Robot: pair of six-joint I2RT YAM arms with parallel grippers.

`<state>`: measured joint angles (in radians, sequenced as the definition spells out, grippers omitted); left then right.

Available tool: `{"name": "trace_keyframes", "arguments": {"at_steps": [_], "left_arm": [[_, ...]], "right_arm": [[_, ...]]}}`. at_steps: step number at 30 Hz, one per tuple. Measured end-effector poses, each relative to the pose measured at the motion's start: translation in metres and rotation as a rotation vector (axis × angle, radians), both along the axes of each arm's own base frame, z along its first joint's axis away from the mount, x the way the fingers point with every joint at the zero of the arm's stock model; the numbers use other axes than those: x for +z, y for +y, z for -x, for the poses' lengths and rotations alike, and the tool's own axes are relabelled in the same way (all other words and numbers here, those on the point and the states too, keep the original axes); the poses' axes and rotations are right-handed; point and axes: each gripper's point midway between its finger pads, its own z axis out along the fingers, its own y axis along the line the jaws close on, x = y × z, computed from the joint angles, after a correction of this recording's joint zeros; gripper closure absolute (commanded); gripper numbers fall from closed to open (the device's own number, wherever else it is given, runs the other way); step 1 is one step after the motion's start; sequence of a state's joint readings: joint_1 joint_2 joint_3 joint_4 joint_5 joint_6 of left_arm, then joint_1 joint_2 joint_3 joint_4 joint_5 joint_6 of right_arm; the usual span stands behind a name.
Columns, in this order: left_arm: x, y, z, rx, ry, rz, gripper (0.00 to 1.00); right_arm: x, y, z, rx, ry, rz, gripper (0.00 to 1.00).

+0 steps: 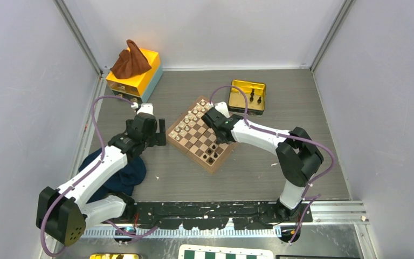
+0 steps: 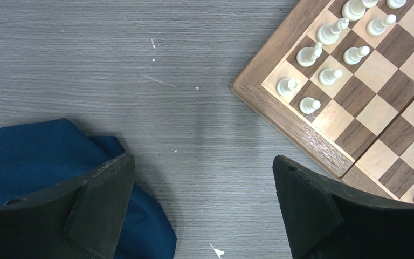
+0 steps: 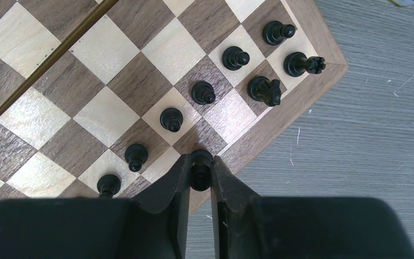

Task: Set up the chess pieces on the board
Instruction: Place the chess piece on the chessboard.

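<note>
Right gripper (image 3: 200,170) is clenched on a tiny black piece (image 3: 201,159), poised over a back-row square at the near-right edge of the board (image 3: 272,128). Just beyond it, six black pawns (image 3: 171,119) line the second row. A knight (image 3: 264,90) and a rook (image 3: 303,65) stand in the corner, but the rest of the back row looks unfilled. The cream pieces (image 2: 329,32) are ranked on the far-left side. More dark pieces (image 1: 255,98) wait in the gold tin (image 1: 237,86) beyond the board. Left gripper (image 2: 205,210) hangs released over the table (image 2: 140,65), beside a blue cloth (image 2: 38,156).
</note>
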<state>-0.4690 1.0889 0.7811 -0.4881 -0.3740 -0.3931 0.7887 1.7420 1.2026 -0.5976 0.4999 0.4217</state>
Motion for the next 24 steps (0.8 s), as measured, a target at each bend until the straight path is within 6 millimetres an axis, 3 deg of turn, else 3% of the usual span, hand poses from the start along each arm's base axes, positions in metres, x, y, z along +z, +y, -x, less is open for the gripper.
{"name": "trace_keyframes", "arguments": {"at_steps": [24], "left_arm": [[-0.008, 0.000, 0.000, 0.000, 0.026, -0.013, 0.00]], "right_arm": [[-0.002, -0.003, -0.015, -0.055, -0.005, -0.070, 0.99]]}}
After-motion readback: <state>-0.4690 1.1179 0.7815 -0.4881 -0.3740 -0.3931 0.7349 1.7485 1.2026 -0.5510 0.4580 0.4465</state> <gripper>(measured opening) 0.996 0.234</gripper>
